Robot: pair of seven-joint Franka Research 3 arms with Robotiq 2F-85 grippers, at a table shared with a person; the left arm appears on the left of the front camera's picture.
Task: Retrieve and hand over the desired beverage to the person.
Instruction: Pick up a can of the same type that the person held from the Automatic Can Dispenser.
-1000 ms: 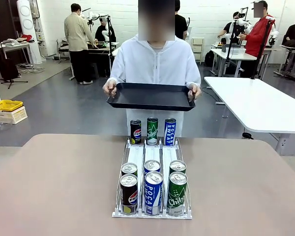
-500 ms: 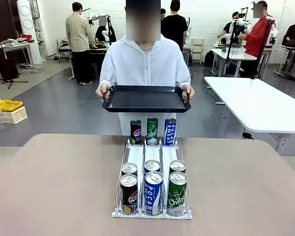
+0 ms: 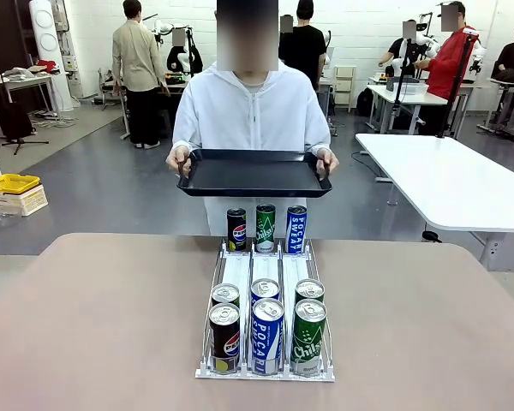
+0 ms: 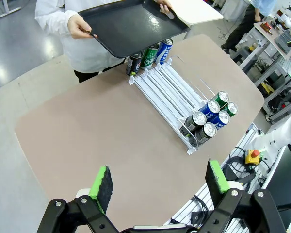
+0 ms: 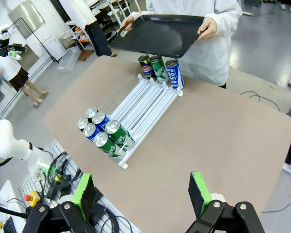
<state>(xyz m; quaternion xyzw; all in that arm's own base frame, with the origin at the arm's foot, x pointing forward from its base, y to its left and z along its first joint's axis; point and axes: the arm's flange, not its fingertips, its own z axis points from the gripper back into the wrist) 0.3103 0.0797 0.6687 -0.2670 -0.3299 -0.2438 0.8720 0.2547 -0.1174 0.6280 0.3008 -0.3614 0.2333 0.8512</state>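
The person (image 3: 250,111) in a white hooded coat stands at the table's far side, holding a flat black tray (image 3: 253,174) level in both hands. A three-lane wire rack (image 3: 238,272) runs down the table's middle. At its far end stand a black Pepsi can (image 3: 236,229), a green Chilsung can (image 3: 265,227) and a blue Pocari Sweat can (image 3: 296,229). Several more cans crowd its near end, with Pepsi (image 3: 224,338), Pocari (image 3: 267,336) and Chilsung (image 3: 308,337) in front. My left gripper (image 4: 159,179) hovers open high above the table. My right gripper (image 5: 142,191) is likewise open, high and holding nothing.
The brown tabletop (image 3: 94,317) lies bare on both sides of the rack. A white table (image 3: 454,180) stands at the right behind the person. A yellow crate (image 3: 13,184) sits on a pale box at far left. Other people work at tables farther back.
The person has shifted a little to the picture's left with the tray and then stayed there. The cans have not moved.
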